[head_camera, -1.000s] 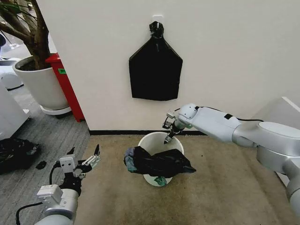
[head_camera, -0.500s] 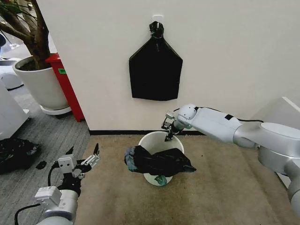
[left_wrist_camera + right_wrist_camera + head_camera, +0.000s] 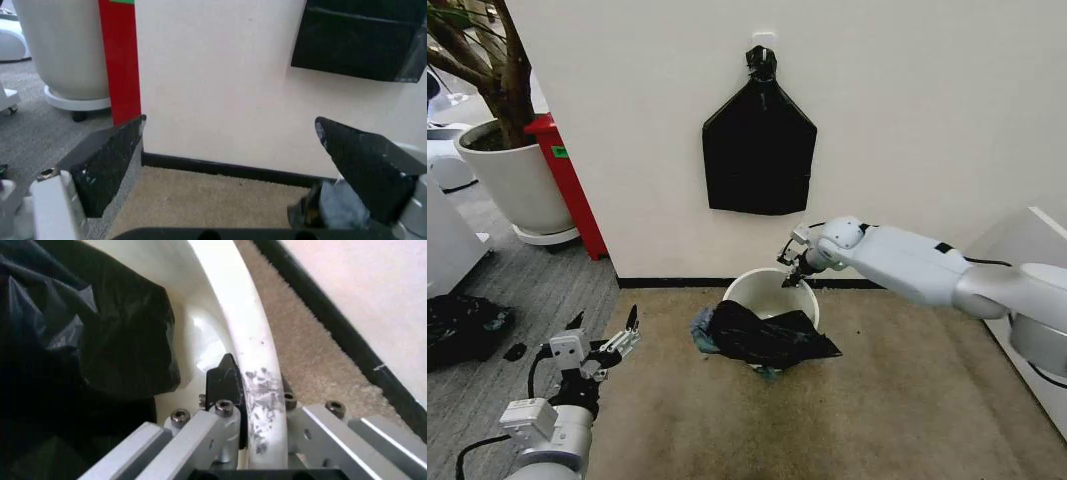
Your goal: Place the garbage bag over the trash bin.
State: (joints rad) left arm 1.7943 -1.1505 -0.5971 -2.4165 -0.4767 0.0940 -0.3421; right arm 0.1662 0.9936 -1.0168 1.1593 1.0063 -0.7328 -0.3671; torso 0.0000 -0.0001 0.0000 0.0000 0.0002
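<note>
Your right gripper (image 3: 257, 405) has its jaws clamped on the trash bin (image 3: 749, 287) rim at frame centre; pulling could tip it (spilling the loosely draped garbage bag (image 3: 767, 335)). Your left gripper (image 3: 605, 338), lower left, waits wide apart, holding nothing.

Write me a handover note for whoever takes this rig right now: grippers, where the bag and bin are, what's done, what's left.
Right gripper: shut on the far rim of the trash bin, one finger inside the wall, one outside; bin looks tipped.
Left gripper: open, holding nothing, high over the carpet to the bin's left.
Garbage bag: bunched, draped across the bin's near rim and front.
Done: bag is at the bin, bin is gripped.
Left: the far rim shows bare, so the bag needs opening and pulling over the whole rim.
</note>
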